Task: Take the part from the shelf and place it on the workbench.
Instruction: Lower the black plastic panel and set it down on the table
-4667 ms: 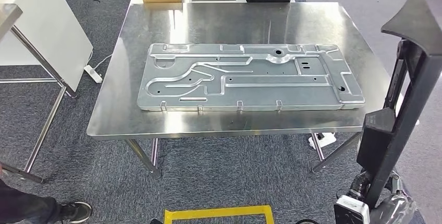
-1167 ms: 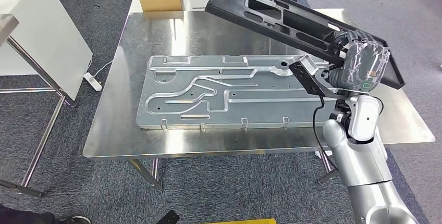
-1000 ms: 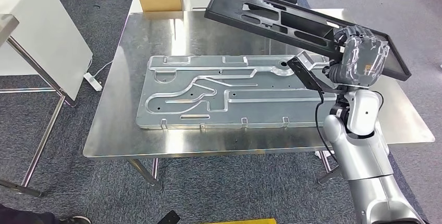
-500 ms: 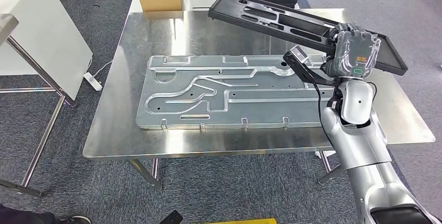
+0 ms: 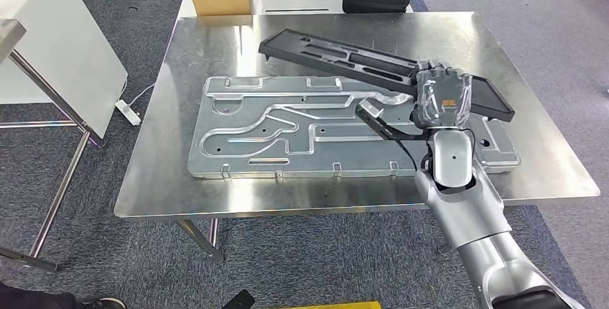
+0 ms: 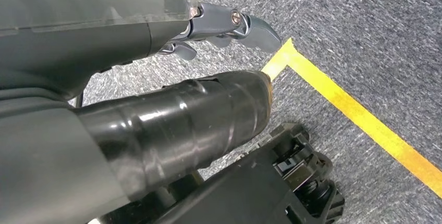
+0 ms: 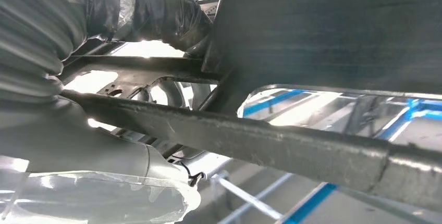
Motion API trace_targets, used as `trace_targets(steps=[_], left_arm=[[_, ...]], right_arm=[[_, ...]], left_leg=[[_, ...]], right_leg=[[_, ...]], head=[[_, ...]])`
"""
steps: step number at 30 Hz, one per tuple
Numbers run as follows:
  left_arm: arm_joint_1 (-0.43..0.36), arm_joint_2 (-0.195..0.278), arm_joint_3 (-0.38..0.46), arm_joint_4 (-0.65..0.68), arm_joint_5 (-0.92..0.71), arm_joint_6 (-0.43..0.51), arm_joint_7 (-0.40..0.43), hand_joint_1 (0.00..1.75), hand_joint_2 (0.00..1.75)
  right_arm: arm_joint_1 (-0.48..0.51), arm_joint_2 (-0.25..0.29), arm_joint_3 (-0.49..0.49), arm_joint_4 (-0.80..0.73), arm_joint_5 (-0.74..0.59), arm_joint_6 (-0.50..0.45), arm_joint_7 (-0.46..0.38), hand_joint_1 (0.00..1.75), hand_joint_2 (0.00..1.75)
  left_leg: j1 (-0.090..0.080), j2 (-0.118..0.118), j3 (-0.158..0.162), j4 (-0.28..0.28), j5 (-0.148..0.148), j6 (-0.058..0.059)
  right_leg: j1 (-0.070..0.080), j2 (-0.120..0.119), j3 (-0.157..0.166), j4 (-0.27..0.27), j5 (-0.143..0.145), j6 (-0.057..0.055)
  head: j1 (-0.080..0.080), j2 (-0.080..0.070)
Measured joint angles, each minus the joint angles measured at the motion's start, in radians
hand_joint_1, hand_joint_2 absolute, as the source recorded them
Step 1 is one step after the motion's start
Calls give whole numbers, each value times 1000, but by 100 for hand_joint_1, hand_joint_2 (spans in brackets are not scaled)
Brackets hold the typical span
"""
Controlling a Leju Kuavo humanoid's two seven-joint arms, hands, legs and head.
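Part: the long black plastic panel (image 5: 373,65) reaches away from the right hand (image 5: 443,100), low over the stamped metal plate (image 5: 287,126) on the steel workbench (image 5: 215,36).
Right hand: fingers wrapped on the panel's near end.
Left hand (image 6: 229,26): hangs over carpet, fingers apart, holding nothing.
Advice: level the panel and set it down flat before letting go.

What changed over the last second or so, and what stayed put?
The right robot hand has lowered the black part it grips from high over the workbench down and left, close above the stamped metal panel. The grip is unchanged; panel, bench and boxes behind haven't moved.
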Motion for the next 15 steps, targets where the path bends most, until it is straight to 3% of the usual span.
trace_targets(steps=[6,10,15], left_arm=[[-3,-2,-12,0,1,5,4,0,0],[-6,-4,-20,0,1,4,8,0,0],[-9,-6,-32,0,0,-6,16,0,0]], right_arm=[[65,25,80,31,53,1,64,163,175],[72,32,153,64,54,2,130,163,175],[70,64,191,106,57,17,148,164,175]], left_leg=[[0,0,-1,0,0,0],[0,0,-1,0,0,0],[0,0,0,0,0,0]], right_leg=[[0,0,0,0,0,0],[0,0,-1,0,0,0],[0,0,-1,0,0,0]], head=[[0,0],[0,0],[0,0]])
